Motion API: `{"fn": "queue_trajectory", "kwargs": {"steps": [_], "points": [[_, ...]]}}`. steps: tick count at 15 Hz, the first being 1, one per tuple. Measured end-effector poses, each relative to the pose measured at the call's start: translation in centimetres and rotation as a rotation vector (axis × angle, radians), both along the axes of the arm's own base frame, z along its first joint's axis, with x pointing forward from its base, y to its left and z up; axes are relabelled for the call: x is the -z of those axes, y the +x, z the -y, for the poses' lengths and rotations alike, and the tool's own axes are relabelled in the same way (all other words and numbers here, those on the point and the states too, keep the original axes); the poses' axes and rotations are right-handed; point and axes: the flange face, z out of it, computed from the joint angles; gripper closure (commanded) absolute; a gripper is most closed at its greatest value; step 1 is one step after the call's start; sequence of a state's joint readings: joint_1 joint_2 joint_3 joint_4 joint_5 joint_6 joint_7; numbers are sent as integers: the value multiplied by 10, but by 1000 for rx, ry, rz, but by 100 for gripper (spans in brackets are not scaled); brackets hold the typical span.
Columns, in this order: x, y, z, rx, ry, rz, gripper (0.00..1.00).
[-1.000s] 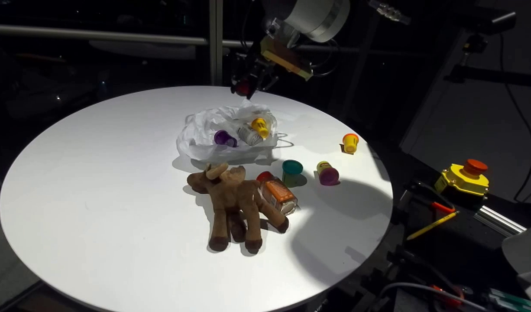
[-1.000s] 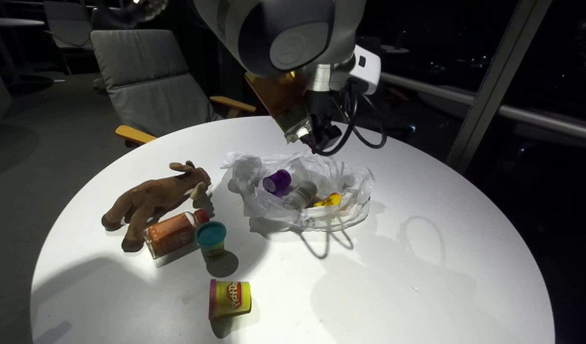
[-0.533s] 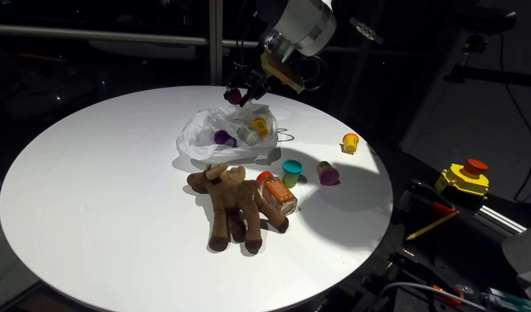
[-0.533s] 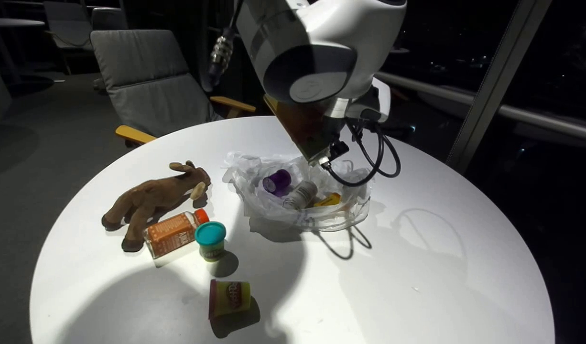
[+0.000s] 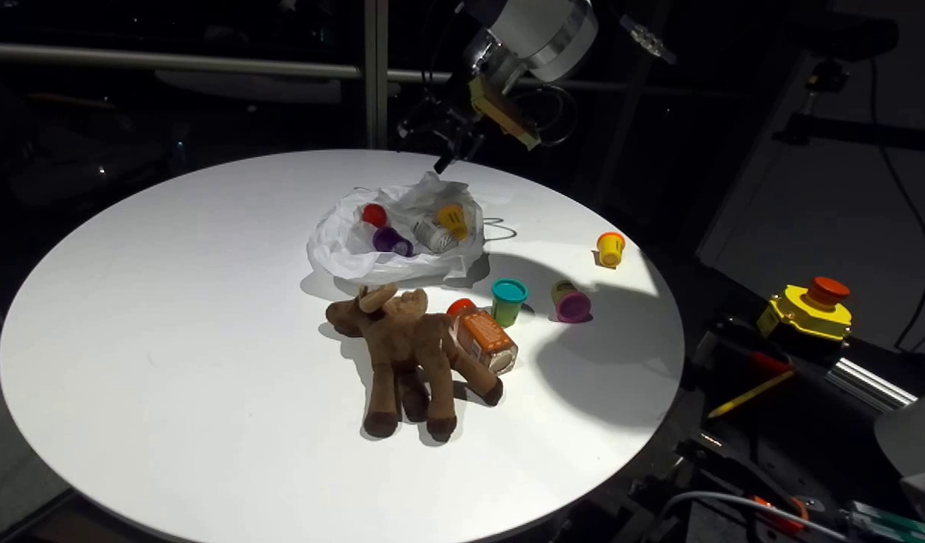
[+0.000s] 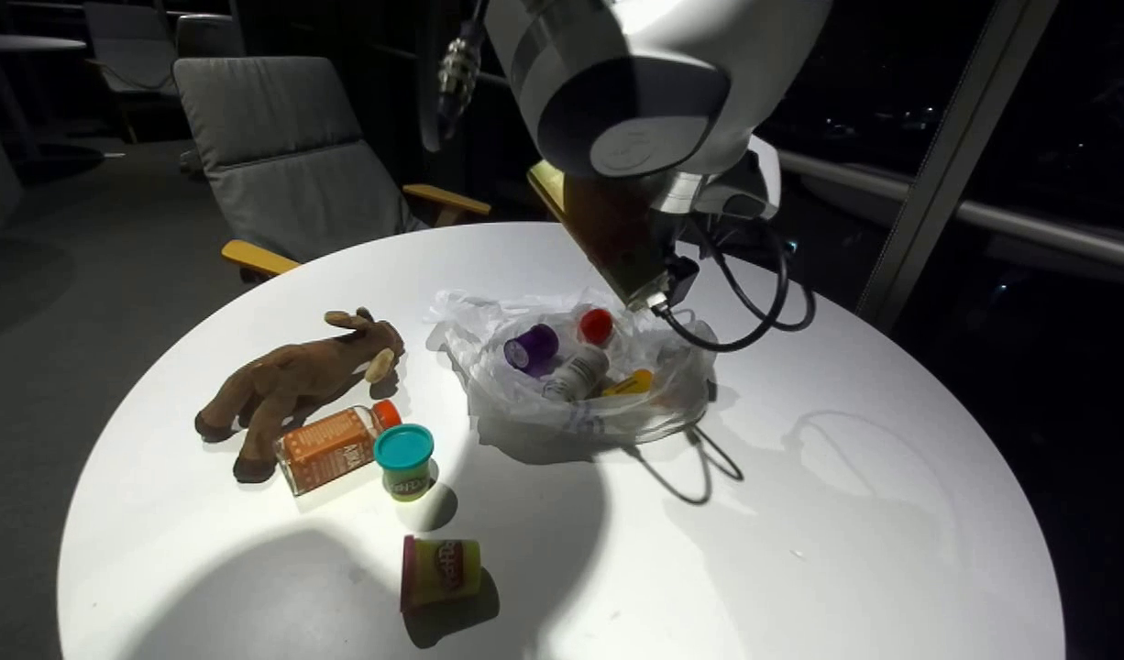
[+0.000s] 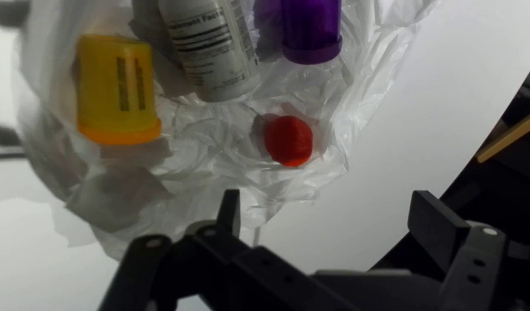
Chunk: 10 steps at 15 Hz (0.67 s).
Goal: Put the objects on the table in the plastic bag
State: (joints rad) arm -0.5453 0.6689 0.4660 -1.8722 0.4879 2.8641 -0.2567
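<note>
My gripper (image 7: 325, 193) stands open above the far rim of the plastic bag (image 5: 342, 249), nothing between its fingers. Within the crumpled translucent bag lie a red round piece (image 7: 288, 141), a purple container (image 7: 311, 30), a white bottle (image 7: 213, 52) and a yellow tub (image 7: 116, 84). Outside it, on the white table (image 5: 168, 392), are the brown plush animal (image 5: 410, 339), an orange-labelled bottle (image 5: 487, 341) against its side, a teal-lidded tub (image 5: 509, 303), a tipped tub with a magenta lid (image 5: 571, 305) and, near the edge, a yellow tub with an orange lid (image 5: 610, 249).
A yellow device with a red button (image 5: 809, 311) and a pencil (image 5: 753, 394) sit beyond the table edge. A grey chair (image 6: 278, 156) stands behind. From the wrist an amber plate (image 6: 608, 229) juts out, and a black cable (image 6: 754, 341) loops low over the bag's rim.
My gripper moved over the bag carrying the red piece, then opened and let it go. The piece now lies in the bag beside the purple container. The gripper has shifted slightly sideways.
</note>
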Motion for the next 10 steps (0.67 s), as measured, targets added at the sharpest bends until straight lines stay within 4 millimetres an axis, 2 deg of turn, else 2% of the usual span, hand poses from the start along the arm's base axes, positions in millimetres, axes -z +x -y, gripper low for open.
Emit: {"fn": "queue_trajectory", "kwargs": {"steps": [3,6,8,10], "points": [[-31,-25,36,63,-57,-125,0],[-60,-62,71,159,-112,-247,0],[-59,-89,90,219,-133,-347,0],[-43,-114,103,263,-122,-464,0]]}}
